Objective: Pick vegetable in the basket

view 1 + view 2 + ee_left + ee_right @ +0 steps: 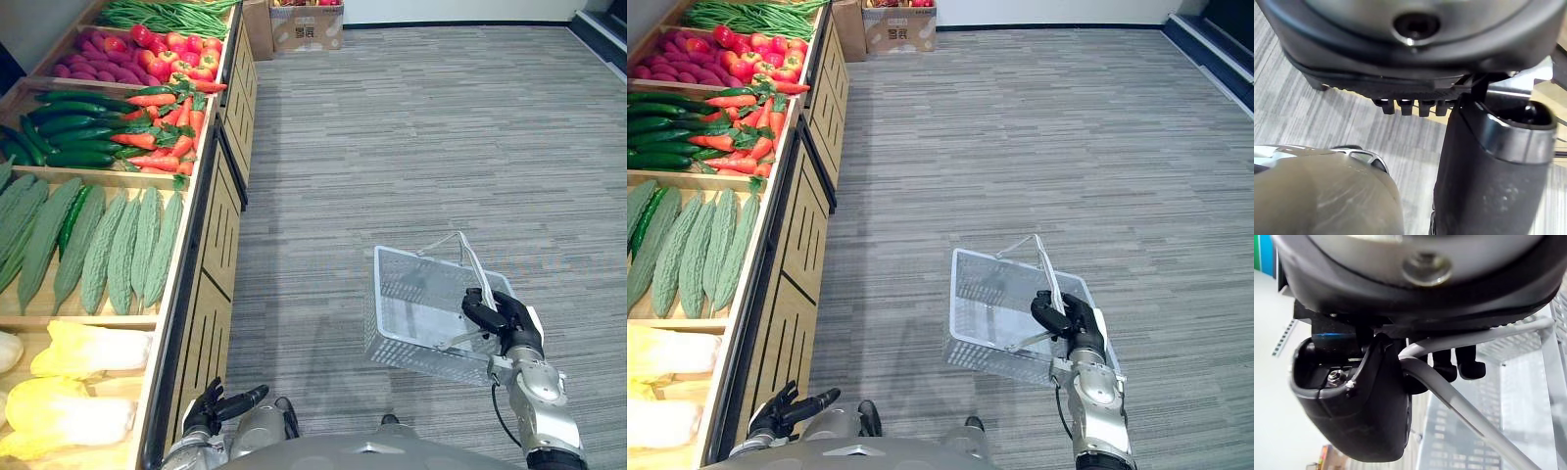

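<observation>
While your right hand (505, 318) curls round the handle (1469, 411), the plastic basket (392, 333) hangs tilted over the floor
The wooden stand (220, 235) at your left, well apart from it, bears pale cabbages (88, 350) nearest, bitter gourds (118, 250) then carrots (162, 127) beyond; your left hand (220, 406) sits low beside the stand's front, fingers loosely spread, holding nothing
</observation>
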